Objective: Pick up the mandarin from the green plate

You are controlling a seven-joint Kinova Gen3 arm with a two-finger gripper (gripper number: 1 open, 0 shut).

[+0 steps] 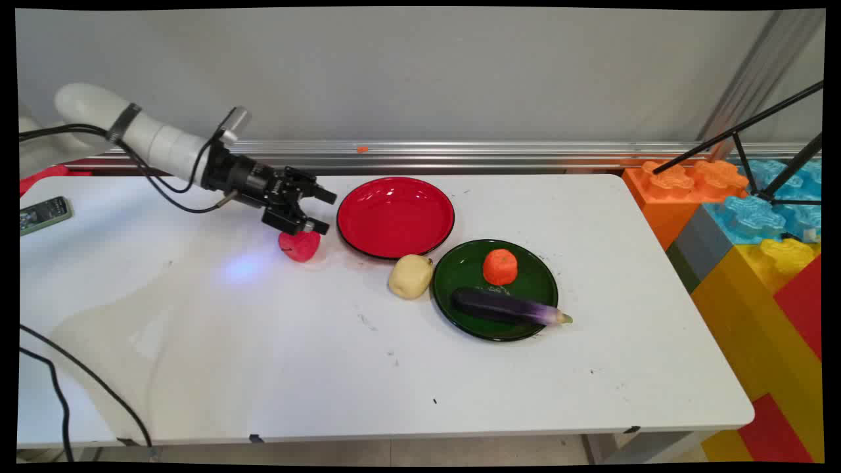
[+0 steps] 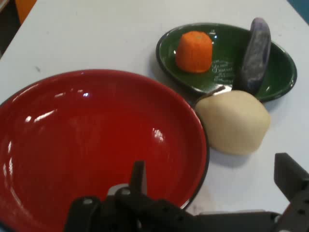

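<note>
My gripper (image 1: 326, 211) hangs open just left of the red plate (image 1: 395, 217), with nothing between its fingers. A red apple-like fruit (image 1: 299, 245) lies on the table right under the hand; whether they touch, I cannot tell. In the hand view the gripper (image 2: 215, 180) points over the near rim of the red plate (image 2: 91, 140), which holds nothing. Beyond it lie a pale yellow fruit (image 2: 234, 122) and a green plate (image 2: 169, 48) holding an orange (image 2: 194, 51) and a purple eggplant (image 2: 256, 53). The red fruit does not show in the hand view.
The pale fruit (image 1: 410, 276) touches the green plate (image 1: 460, 263), where the orange (image 1: 500, 267) and eggplant (image 1: 506, 307) lie. A phone (image 1: 43, 214) rests at the far left. Large toy bricks (image 1: 755, 217) and a black tripod stand off the right edge. Cables (image 1: 85, 381) cross the front left.
</note>
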